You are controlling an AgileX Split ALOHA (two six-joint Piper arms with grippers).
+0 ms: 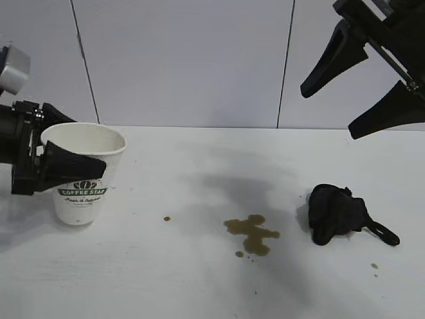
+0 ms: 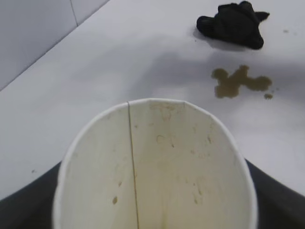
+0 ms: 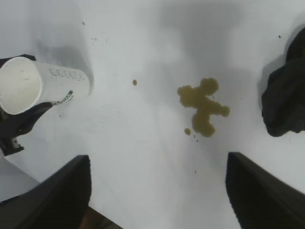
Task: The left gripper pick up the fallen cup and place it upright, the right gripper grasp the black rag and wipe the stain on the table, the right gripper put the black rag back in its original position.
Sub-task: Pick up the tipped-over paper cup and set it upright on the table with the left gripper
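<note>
One cup (image 1: 83, 174) clamped upright in left tool (image 1: 56, 166), one black rag (image 1: 337, 212), one stain (image 1: 252, 234), right tool (image 1: 358, 93) spread, empty.

**Beyond the job: a panelled wall and a few stray specks**

We see a pale grey panelled wall (image 1: 186, 60) behind both end effectors. One dark seam (image 1: 85, 63) climbs just above and beside the left gripper (image 1: 80, 143); a second seam (image 1: 287, 63) runs just to the inner side of the right gripper (image 1: 329, 111). We spot a lone brown dot (image 1: 167, 218) lower than the left gripper and off toward the right one. We also find a pair of tiny brown specks (image 1: 374, 266) well below the right gripper, nearer the camera.
</note>
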